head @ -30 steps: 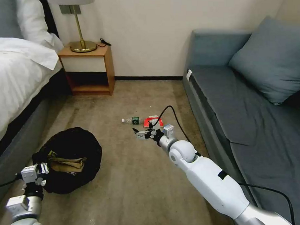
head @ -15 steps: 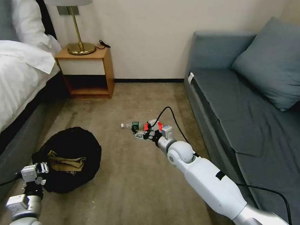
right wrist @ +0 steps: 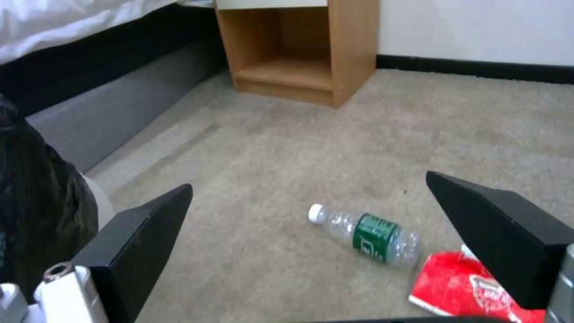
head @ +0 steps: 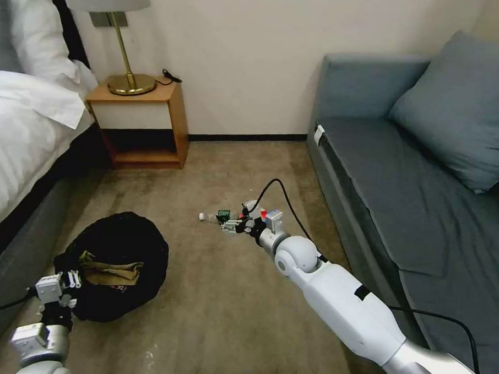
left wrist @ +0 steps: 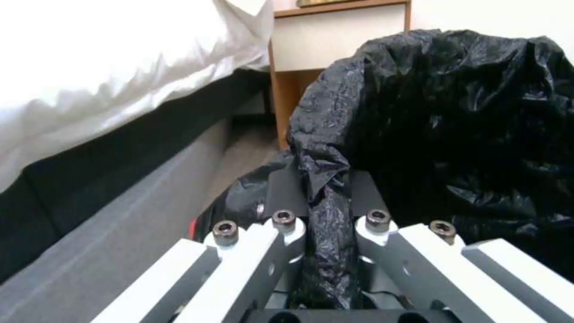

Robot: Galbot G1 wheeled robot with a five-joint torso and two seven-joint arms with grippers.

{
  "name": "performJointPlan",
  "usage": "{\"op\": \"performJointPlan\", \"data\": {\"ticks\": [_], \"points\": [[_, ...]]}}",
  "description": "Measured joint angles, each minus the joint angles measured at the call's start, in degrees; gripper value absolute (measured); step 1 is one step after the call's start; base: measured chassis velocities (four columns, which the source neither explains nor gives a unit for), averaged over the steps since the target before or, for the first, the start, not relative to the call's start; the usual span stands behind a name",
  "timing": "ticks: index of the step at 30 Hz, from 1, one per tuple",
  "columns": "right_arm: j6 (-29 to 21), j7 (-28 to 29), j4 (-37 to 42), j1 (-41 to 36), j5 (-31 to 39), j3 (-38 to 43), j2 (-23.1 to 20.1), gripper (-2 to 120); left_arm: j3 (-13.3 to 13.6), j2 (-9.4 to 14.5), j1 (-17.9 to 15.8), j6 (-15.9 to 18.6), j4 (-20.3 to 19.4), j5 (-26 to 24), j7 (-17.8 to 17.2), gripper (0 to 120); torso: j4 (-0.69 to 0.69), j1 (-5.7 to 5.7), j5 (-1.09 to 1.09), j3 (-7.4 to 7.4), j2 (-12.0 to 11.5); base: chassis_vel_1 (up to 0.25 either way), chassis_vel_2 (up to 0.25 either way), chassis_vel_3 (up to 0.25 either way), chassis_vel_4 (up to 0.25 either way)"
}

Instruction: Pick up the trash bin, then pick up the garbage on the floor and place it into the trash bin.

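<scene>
My right pincer (head: 229,226) hangs over the carpet with its jaws wide apart and nothing between them, well above and short of the small clear bottle (right wrist: 366,233) that lies on its side on the floor, white cap toward the bed. Next to the bottle, touching or almost touching it, lies the red snack packet (right wrist: 460,287), flat on the carpet. I judge the bottle to be light and empty, with thin walls that will give under pressure, and smooth, so it can roll or slip away; I would take it across the middle, on the green label. The packet looks thin and soft, so an edge is the better place to pinch. My left pincer (left wrist: 326,215) is closed on a fold of the black bag of the trash bin (head: 120,247), near the bed; a crumpled brown paper bag (head: 110,272) lies inside it.
</scene>
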Motion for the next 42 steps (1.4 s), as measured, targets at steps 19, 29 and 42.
{"op": "performJointPlan", "data": {"ticks": [19, 29, 42], "points": [[0.85, -0.91, -1.91, 0.51, -0.9, -0.37, 0.62, 100, 0.0, -0.43, -0.21, 0.02, 0.26, 0.11, 0.0, 5, 0.01, 0.0, 0.0, 0.0, 0.0, -0.077, 0.076, 0.081, -0.078], [0.88, -0.93, -2.72, 0.65, -1.7, -0.75, 1.74, 100, -0.13, -0.38, -0.13, -0.2, 0.85, 0.07, 0.0, 5, 0.02, 0.0, 0.01, 0.0, 0.0, -0.085, 0.097, 0.093, -0.098], [0.95, -1.07, -3.44, 0.4, -2.54, -0.74, 2.27, 100, 0.09, -0.27, -0.13, -0.46, 1.53, 0.12, 0.0, 5, 0.01, 0.0, 0.0, 0.0, 0.0, -0.094, 0.087, 0.092, -0.091]]}}
